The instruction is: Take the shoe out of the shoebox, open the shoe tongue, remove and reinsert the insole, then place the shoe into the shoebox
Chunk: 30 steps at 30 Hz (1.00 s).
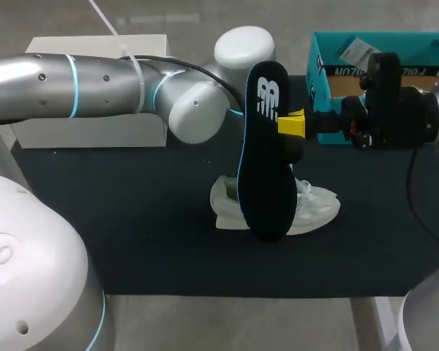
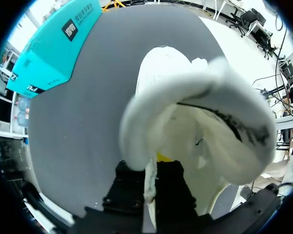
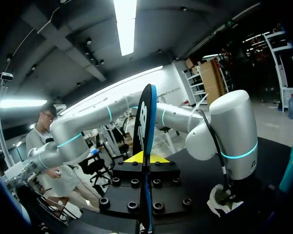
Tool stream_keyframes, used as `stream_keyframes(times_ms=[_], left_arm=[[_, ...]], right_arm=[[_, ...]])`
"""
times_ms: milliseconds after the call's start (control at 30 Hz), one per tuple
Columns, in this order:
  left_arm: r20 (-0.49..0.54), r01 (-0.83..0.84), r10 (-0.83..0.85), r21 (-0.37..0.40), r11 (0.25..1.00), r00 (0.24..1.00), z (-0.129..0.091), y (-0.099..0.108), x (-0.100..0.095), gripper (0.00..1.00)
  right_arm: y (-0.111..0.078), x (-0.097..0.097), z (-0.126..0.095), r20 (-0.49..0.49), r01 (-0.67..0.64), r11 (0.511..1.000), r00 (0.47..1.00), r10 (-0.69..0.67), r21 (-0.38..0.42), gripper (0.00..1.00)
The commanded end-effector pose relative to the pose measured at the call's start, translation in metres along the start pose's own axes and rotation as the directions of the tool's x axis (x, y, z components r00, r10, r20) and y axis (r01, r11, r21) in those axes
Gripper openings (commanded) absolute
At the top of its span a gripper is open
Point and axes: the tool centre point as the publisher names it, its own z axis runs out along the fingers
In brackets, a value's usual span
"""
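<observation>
A white shoe [image 1: 318, 205] lies on the black mat [image 1: 132, 219] near the middle. In front of it my right gripper [image 1: 291, 126] holds a black insole [image 1: 265, 161] upright above the mat, shut on its edge. In the right wrist view the insole [image 3: 145, 117] stands edge-on between the yellow tips of the right gripper [image 3: 145, 158]. My left arm comes across from the left, and the insole hides its gripper in the head view. In the left wrist view the left gripper [image 2: 154, 163] is shut on a thin edge of the shoe [image 2: 200, 122] at its opening.
The teal shoebox [image 1: 380, 55] stands open at the back right, behind my right arm, and shows beyond the shoe as the shoebox [image 2: 49, 48] in the left wrist view. A white box [image 1: 88, 131] sits at the back left. Bare mat lies left and front of the shoe.
</observation>
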Motion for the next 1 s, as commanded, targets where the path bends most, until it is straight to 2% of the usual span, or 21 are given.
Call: stream_keyframes(times_ms=[33,67,100,167,200,300,400,533,667,800,833,933,1000], left_arm=[[0.027,-0.115,0.117,-0.061,0.991,0.993,-0.009,0.000,-0.011,0.00],[0.004,-0.181,0.183,-0.105,0.978,0.983,-0.010,-0.003,-0.016,0.00],[0.024,-0.181,0.183,-0.079,0.980,0.983,-0.013,-0.003,-0.018,0.00],[-0.018,-0.242,0.241,-0.125,0.962,0.970,-0.018,-0.006,-0.023,0.00],[-0.013,-0.254,0.254,-0.110,0.961,0.967,-0.020,-0.007,-0.025,0.00],[-0.063,-0.337,0.332,-0.127,0.933,0.941,-0.027,-0.010,-0.029,0.00],[-0.153,-0.483,0.465,-0.120,0.867,0.872,-0.036,-0.012,-0.032,0.00],[-0.249,-0.648,0.612,-0.094,0.756,0.751,-0.050,-0.012,-0.035,0.00],[-0.320,-0.758,0.712,-0.031,0.652,0.625,-0.060,-0.005,-0.050,0.00],[-0.334,-0.826,0.789,0.048,0.561,0.516,-0.072,0.000,-0.062,0.00],[-0.346,-0.848,0.811,0.072,0.525,0.472,-0.073,0.000,-0.063,0.00],[-0.406,-0.918,0.876,0.176,0.354,0.260,-0.078,0.005,-0.066,0.00],[-0.403,-0.940,0.899,0.210,0.271,0.169,-0.082,0.008,-0.067,0.00]], right_arm=[[-0.001,0.000,0.001,0.001,-0.001,1.000,1.000,0.001,0.000,0.00],[-0.001,0.000,0.001,0.001,-0.001,1.000,1.000,0.001,0.000,0.00],[-0.001,0.000,0.001,0.001,-0.001,1.000,1.000,0.001,0.000,0.00],[-0.001,0.000,0.001,0.001,-0.001,1.000,1.000,0.001,0.000,0.00],[-0.001,0.000,0.001,0.001,-0.001,1.000,1.000,0.001,0.000,0.00],[-0.001,0.000,0.001,0.001,-0.001,1.000,1.000,0.001,0.000,0.00],[-0.001,0.000,0.001,0.001,-0.001,1.000,1.000,0.001,0.000,0.00],[-0.001,0.000,0.001,0.001,-0.001,1.000,1.000,0.001,0.000,0.00],[-0.001,0.000,0.001,0.001,-0.001,1.000,1.000,0.001,0.000,0.00],[-0.001,0.000,0.001,0.001,-0.001,1.000,1.000,0.001,0.000,0.00],[-0.001,0.000,0.001,0.001,-0.001,1.000,1.000,0.001,0.000,0.00],[-0.001,0.000,0.001,0.001,-0.001,1.000,1.000,0.001,0.000,0.00],[-0.001,0.000,0.001,0.001,-0.001,1.000,1.000,0.001,0.000,0.00]])
